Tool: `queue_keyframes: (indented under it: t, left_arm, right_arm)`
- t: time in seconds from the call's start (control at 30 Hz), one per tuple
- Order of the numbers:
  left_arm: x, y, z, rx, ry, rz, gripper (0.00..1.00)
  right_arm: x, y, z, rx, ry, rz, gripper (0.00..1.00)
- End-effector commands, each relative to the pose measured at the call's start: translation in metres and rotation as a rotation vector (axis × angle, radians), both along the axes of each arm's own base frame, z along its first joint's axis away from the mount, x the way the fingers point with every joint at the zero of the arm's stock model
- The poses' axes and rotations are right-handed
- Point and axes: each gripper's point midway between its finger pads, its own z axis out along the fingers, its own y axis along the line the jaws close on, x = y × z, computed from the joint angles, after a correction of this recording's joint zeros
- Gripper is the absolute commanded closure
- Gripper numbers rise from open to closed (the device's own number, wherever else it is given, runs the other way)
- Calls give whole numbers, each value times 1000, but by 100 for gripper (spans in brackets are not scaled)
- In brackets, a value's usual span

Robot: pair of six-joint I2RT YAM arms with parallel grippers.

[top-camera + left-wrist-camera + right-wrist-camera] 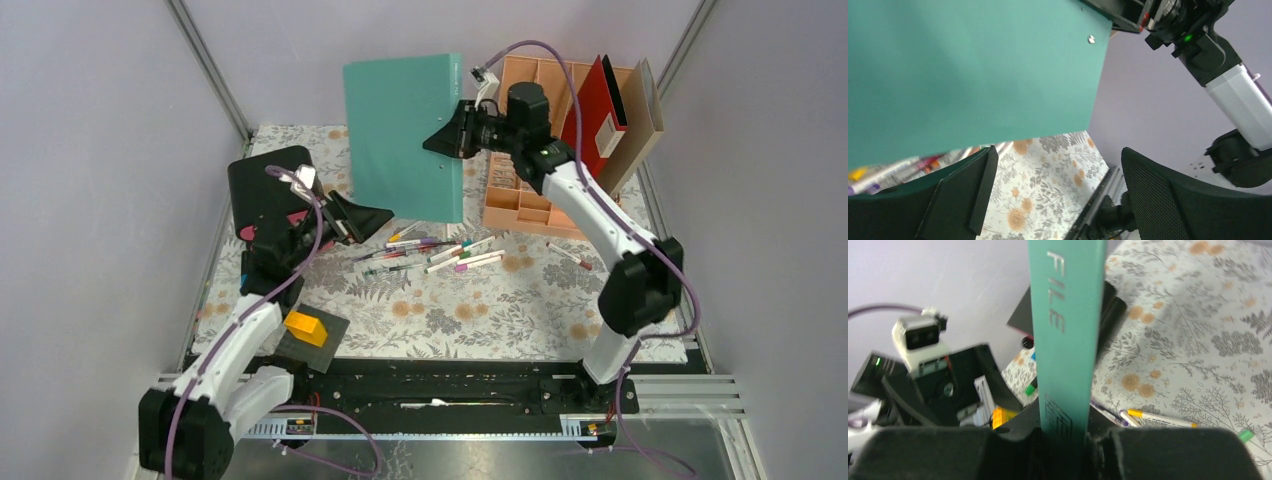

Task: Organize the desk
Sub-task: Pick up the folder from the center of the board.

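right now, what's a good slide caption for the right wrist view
The right gripper shut on the spine of a teal file folder, loose markers on the floral desk beyond.

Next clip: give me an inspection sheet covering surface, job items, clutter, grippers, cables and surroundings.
Surface: desk, floral cloth lying flat.
Job's things: teal folder held upright above the desk; peach file rack holds a red folder and a tan folder; black drawer box at left.
Clutter: pens scattered mid-desk; yellow block on a dark pad.
Grippers: right gripper shut on the folder's spine; left gripper open near its lower edge.
Cables: purple cables on both arms; no snag seen.
Surroundings: plain walls.
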Motion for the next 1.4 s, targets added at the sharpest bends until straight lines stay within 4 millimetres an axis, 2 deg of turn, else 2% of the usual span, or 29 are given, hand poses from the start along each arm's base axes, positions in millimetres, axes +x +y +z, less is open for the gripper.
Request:
queue_keyframes:
  t: [0.0,0.07,0.13,0.27,0.37,0.47,0.53,0.7,0.83,0.97,1.17,1.2,1.3,1.37]
  left_arm:
    - [-15,15,17,102,-188,58,1]
    - [-27,17,25,95,-254,57,1]
    - [-40,18,34,79,-324,42,1]
    - [-63,16,43,53,-430,1,1]
    - [-86,10,44,16,-541,-82,1]
    - [-119,5,53,-74,-668,-198,1]
    - [-128,3,54,-119,-687,-245,1]
    - [-151,-6,62,-203,-723,-396,1]
    - [-157,-22,62,-213,-731,-457,1]
    - [-143,-35,57,-168,-710,-429,1]
    - [-120,-55,45,-34,-682,-375,2]
    - [-119,-57,42,-26,-676,-372,8]
    - [-114,-61,39,-24,-659,-377,43]
    - [-111,-64,36,-19,-644,-387,62]
  right_arm:
    - [-77,-17,64,2,-328,242,100]
    - [-103,-27,70,0,-395,309,100]
    - [-128,-38,66,-14,-412,365,100]
    - [-166,-60,65,6,-455,478,100]
    - [-191,-75,60,37,-454,551,100]
    - [-214,-88,55,59,-468,607,100]
    - [-225,-93,52,69,-475,633,100]
    - [-236,-98,44,81,-472,663,100]
    - [-241,-99,37,91,-485,690,100]
    - [-242,-100,27,97,-462,691,100]
    - [-231,-106,20,91,-476,655,100]
    - [-231,-107,21,91,-478,654,100]
    - [-232,-108,18,94,-477,659,100]
    - [-233,-108,14,95,-473,661,100]
